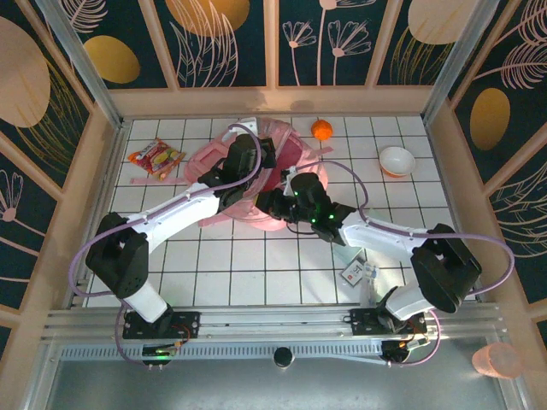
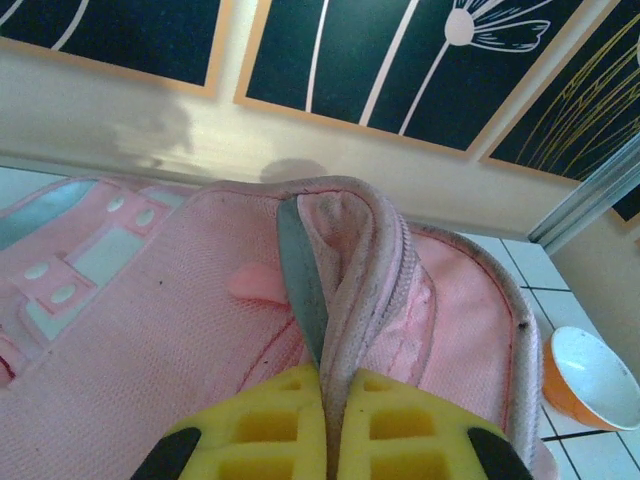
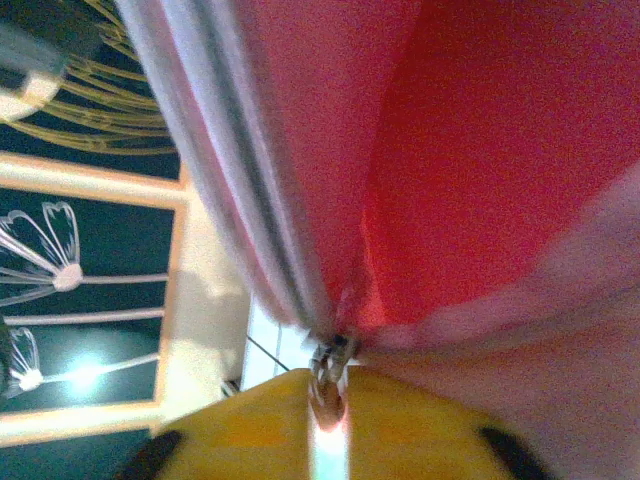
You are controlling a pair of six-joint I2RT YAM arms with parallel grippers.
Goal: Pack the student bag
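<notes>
Left pincer (image 2: pixel 330 405) is clamped tight on the student bag (image 1: pixel 295 149), its yellow pads pinching a fold of the rim beside the zip track and holding that edge up. The right pincer (image 3: pixel 330 405) stands narrow, with the metal zip pull (image 3: pixel 331 362) sitting between its pads. Whether it is gripping the pull firmly or only loosely cannot be told. The bag lies at the far middle of the tabletop (image 1: pixel 256 265), close to the back wall, with both arms reaching in over it. A snack packet (image 1: pixel 155 157) lies to its left, and a small orange object (image 1: pixel 321 129) and a bowl (image 1: pixel 397 160) lie to its right, all outside it. The step in hand appears to be opening the bag's mouth. Packing itself looks hardly begun. The next move probably calls for the left pincer to keep the rim raised while the right lets go of the zip and fetches an item.
</notes>
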